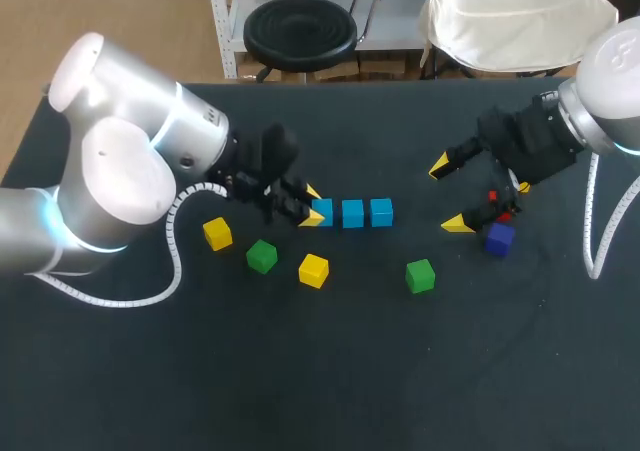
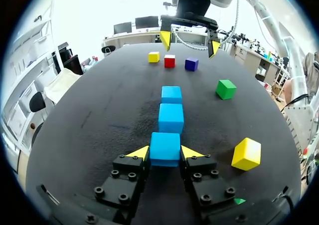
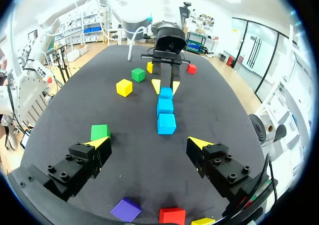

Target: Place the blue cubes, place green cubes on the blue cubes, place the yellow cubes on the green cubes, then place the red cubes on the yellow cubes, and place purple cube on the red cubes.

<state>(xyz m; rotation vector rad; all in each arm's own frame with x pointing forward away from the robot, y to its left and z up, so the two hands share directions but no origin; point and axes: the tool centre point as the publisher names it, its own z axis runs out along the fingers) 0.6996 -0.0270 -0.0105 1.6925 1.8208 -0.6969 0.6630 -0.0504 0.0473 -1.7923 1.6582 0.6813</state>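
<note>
Silver arms (image 1: 120, 161), black hands (image 2: 165, 152), yellow fingertips (image 2: 140, 152).

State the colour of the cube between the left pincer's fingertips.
Blue. The cube sits in the left pincer, clearest in the left wrist view.

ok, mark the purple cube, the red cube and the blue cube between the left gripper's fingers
purple cube (image 1: 500, 234), head view, top face.
red cube (image 2: 170, 63), left wrist view, near side face.
blue cube (image 2: 165, 145), left wrist view, top face.

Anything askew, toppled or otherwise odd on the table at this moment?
Nothing stands out. The three light-blue cubes sit in a straight row, the end blue cube between the jaws of the left gripper. The other coloured cubes rest flat and apart.
</note>
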